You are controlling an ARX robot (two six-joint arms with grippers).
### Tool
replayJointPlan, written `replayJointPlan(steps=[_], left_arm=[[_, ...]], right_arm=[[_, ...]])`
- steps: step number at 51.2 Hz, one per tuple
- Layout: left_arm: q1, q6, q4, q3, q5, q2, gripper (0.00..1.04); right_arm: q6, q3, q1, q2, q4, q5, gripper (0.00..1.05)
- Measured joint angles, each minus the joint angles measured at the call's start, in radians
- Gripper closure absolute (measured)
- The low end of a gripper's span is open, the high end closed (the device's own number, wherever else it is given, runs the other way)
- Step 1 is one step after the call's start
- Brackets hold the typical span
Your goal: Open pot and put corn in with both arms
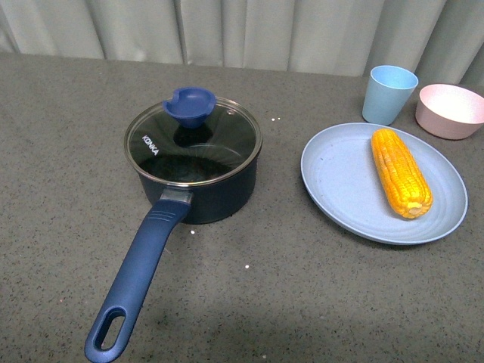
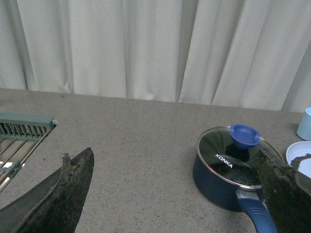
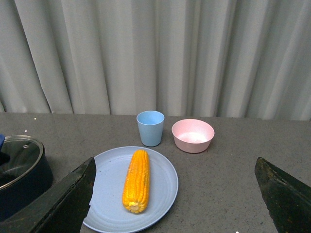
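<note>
Front view, lidded pot [image 1: 198, 195], corn [image 1: 401, 172] on plate [image 1: 340, 181], left hand [image 2: 172, 162] apart, right hand [image 3: 175, 162] apart

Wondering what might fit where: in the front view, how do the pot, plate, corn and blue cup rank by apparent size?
1. pot and plate: too close to rank.
2. corn.
3. blue cup, though it sits farther back, so may look smaller.

Lidded navy pot [image 1: 219, 200]; yellow corn [image 1: 401, 172] flat on blue plate [image 1: 340, 175]
</note>
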Motion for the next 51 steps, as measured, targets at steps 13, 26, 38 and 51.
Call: replayJointPlan(steps=[13, 26, 38, 51], left_arm=[[0.0, 0.0, 0.0, 0.0, 0.0, 0.0, 0.06], [0.0, 0.0, 0.0, 0.0, 0.0, 0.0, 0.06], [0.0, 0.0, 0.0, 0.0, 0.0, 0.0, 0.06], [0.0, 0.0, 0.0, 0.0, 0.0, 0.0, 0.06]], right_arm=[[0.0, 0.0, 0.0, 0.0, 0.0, 0.0, 0.09], [0.0, 0.0, 0.0, 0.0, 0.0, 0.0, 0.09], [0.0, 0.0, 0.0, 0.0, 0.0, 0.0, 0.09], [0.0, 0.0, 0.0, 0.0, 0.0, 0.0, 0.09]])
